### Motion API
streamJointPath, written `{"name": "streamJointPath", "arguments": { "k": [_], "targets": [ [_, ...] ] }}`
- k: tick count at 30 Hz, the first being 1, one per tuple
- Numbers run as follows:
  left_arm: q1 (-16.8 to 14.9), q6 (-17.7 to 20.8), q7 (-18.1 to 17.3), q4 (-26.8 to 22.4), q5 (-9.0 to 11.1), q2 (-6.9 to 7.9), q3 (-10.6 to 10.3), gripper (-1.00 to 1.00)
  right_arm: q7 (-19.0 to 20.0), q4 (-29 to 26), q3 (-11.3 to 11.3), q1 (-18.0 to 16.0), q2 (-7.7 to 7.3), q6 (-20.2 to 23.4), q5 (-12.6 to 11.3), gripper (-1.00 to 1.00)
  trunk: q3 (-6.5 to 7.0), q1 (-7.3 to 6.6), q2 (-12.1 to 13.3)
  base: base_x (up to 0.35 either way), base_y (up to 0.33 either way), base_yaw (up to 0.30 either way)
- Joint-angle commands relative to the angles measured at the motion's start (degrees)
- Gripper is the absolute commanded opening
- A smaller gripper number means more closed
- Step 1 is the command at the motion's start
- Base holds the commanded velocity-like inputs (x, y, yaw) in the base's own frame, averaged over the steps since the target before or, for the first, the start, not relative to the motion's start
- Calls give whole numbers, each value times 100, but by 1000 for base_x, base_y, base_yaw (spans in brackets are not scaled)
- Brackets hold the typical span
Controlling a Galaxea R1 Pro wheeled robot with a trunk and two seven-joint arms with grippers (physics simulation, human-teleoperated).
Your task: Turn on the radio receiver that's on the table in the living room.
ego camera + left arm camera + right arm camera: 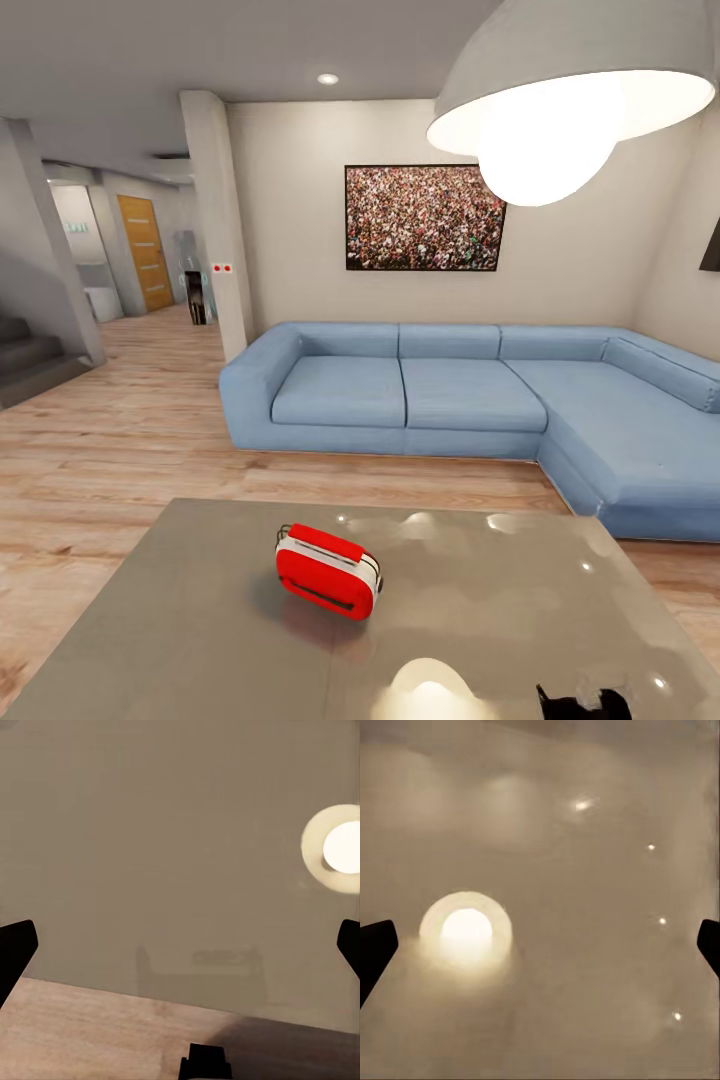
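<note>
The red radio receiver (328, 570) lies tilted on the glossy grey-taupe table (190, 620) in the head view, slightly left of the table's middle, its thin handle toward the sofa. A dark part of my right arm (585, 700) pokes in at the table's near right edge, well short of the radio. In the left wrist view my left gripper (180, 952) stands open over the table top (180, 832) near its edge, nothing between its fingers (15, 949). The right gripper (540, 952) is open too, above the bare reflective table top (585, 960).
A blue L-shaped sofa (470, 400) stands beyond the table under a framed crowd picture (424, 217). A grey dome pendant lamp (575, 90) hangs at the upper right. Wood plank floor (110, 450) runs left toward stairs (30, 360) and a hallway door (145, 250).
</note>
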Motion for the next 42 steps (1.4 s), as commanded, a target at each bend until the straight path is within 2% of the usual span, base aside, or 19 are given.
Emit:
{"name": "streamJointPath", "arguments": {
  "k": [1, 4, 6, 9, 12, 14, 16, 19, 21, 23, 28, 30, 33, 34, 37, 38, 39, 40, 42],
  "targets": [
    [0, 0, -2, -1, 0, -2, 0, 100, 0, -209, -1, 1, 17, 133, -3, 100, -1, 0, 0, 0, 0, 0],
    [0, 0, -4, -1, 0, -7, 0, 100, -3, -1194, 37, -9, 178, 1032, -6, 100, -1, 0, 0, 0, 0, 0],
    [0, 0, -2, -1, 0, -9, 0, 100, -12, -2321, 289, -208, 369, 2025, -7, 100, -1, 0, 0, 0, 0, 0],
    [0, 0, -3, -1, 0, -8, 0, 100, -11, -2733, 489, -554, 426, 2442, -13, 100, -1, 0, 0, 0, 0, 0],
    [0, 0, -1, -1, 0, -9, -1, 100, 12, -2937, 603, -1211, 460, 3162, -30, 100, -1, 0, 0, 0, 0, 0],
    [0, 0, -5, -1, 0, -9, -4, 100, 41, -2981, 631, -1822, 468, 3648, -56, 100, -1, 0, 0, 0, 0, 0],
    [0, -5, -7, -1, 0, -5, -4, 100, 48, -2994, 638, -2266, 470, 3801, -65, 100, -1, 0, 0, 0, 0, 0],
    [0, -7, -8, -1, 0, 2, -6, 100, 48, -3003, 642, -2654, 471, 3870, -67, 100, -1, 0, 0, 0, 0, 0],
    [0, -8, -9, -1, 0, 18, -4, 100, 51, -3001, 643, -3156, 473, 3909, -95, 100, -1, 0, 0, 0, 0, 0],
    [0, -13, -8, -1, 0, 36, -1, 100, 57, -2983, 641, -3396, 481, 3916, -112, 100, -1, 0, 0, 0, 0, 0],
    [0, -24, -9, -1, 5, 57, 0, 100, 63, -2887, 644, -3783, 760, 3924, -139, 100, -1, 0, 0, 0, 0, 0],
    [0, -25, -9, -1, 2, 54, 0, 100, 50, -2811, 641, -3864, 823, 3911, -144, 100, -1, 0, 0, 0, 0, 0],
    [0, -26, -9, -1, 8, 60, 0, 100, -64, -2181, 613, -4024, 934, 3613, -133, 100, -1, 0, 0, 0, 0, 0],
    [0, -26, -9, -1, 4, 60, 0, 100, -183, -1726, 607, -4138, 956, 3332, -135, 100, -1, 0, 0, 0, 0, 0],
    [0, -26, -9, 1, 2, 61, 0, 100, -338, -904, 607, -4411, 1007, 3099, -134, 100, -1, 0, 0, 0, 0, 0],
    [0, -26, -9, 2, 1, 61, 0, 100, -372, -443, 609, -4600, 1056, 3048, -128, 100, -1, 0, 0, 0, 0, 0],
    [0, -26, -9, 2, 1, 61, 0, 100, -386, 212, 618, -4912, 1130, 3057, -111, 100, -1, 0, 0, 0, 0, 0],
    [0, -26, -7, 4, 0, 61, 0, 100, -348, 561, 627, -5097, 1173, 3147, -102, 100, -1, 0, 0, 0, 0, 0],
    [2, -26, -8, 2, 0, 61, 0, 100, -169, 897, 646, -5290, 1217, 3420, -90, 100, -1, 0, 0, 0, 0, 0]
  ]
}}
